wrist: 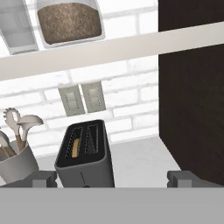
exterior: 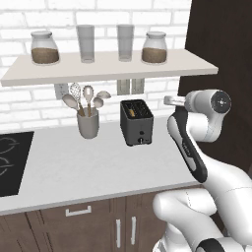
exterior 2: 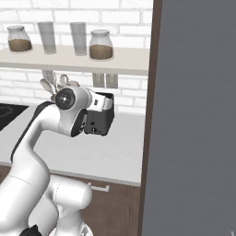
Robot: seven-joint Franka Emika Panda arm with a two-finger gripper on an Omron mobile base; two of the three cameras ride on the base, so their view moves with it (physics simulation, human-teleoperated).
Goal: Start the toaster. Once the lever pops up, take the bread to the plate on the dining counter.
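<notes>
The toaster (exterior: 136, 122) stands on the counter (exterior: 74, 167) with the bread (wrist: 76, 148) in its left slot. The hand (wrist: 111, 178), at its 3 o'clock, is wide open and empty, still raised and well away from the lever.

Home kitchen: white brick wall (exterior: 29, 22) backing a pale surface (exterior: 74, 167) over dark wood cabinets (exterior: 78, 224), toaster (exterior: 136, 121) sitting beside utensil cup (exterior: 88, 123), cooktop (exterior: 12, 160) showing at 9 o'clock, jars (exterior: 44, 47) lining the shelf (exterior: 108, 66).
</notes>
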